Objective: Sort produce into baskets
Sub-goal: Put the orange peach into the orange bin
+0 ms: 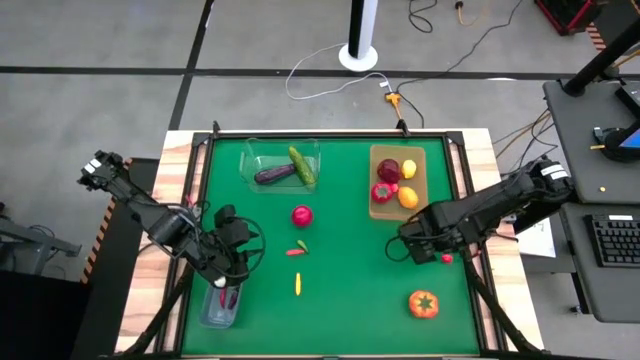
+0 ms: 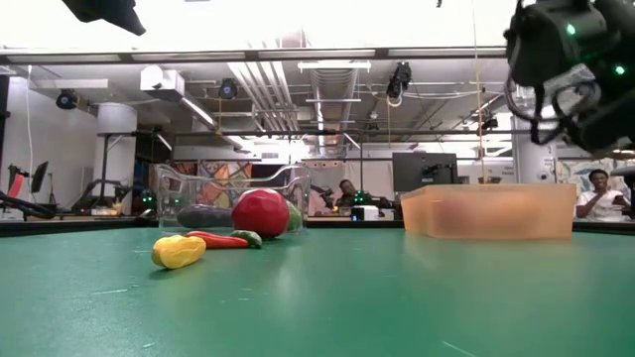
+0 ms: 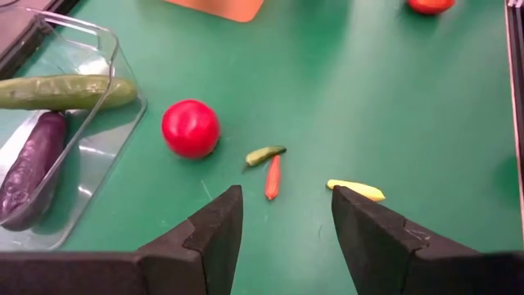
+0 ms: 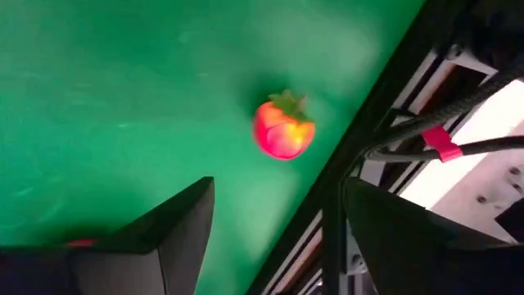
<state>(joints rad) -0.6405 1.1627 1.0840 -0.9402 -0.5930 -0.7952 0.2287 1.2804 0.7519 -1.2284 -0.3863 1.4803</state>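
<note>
My left gripper (image 3: 282, 225) hangs open to the left of the yellow chilli (image 3: 357, 190). My right gripper (image 4: 274, 225), fingers apart, hovers near the tomato (image 4: 283, 131)

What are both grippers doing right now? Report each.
Left gripper: open, empty, above the bluish tub.
Right gripper: open, empty, near the tomato.

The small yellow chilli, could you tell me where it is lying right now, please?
In the high view the small yellow chilli lies on bare green mat near the table's middle, just below the tiny red chilli and right of the left gripper.
</note>
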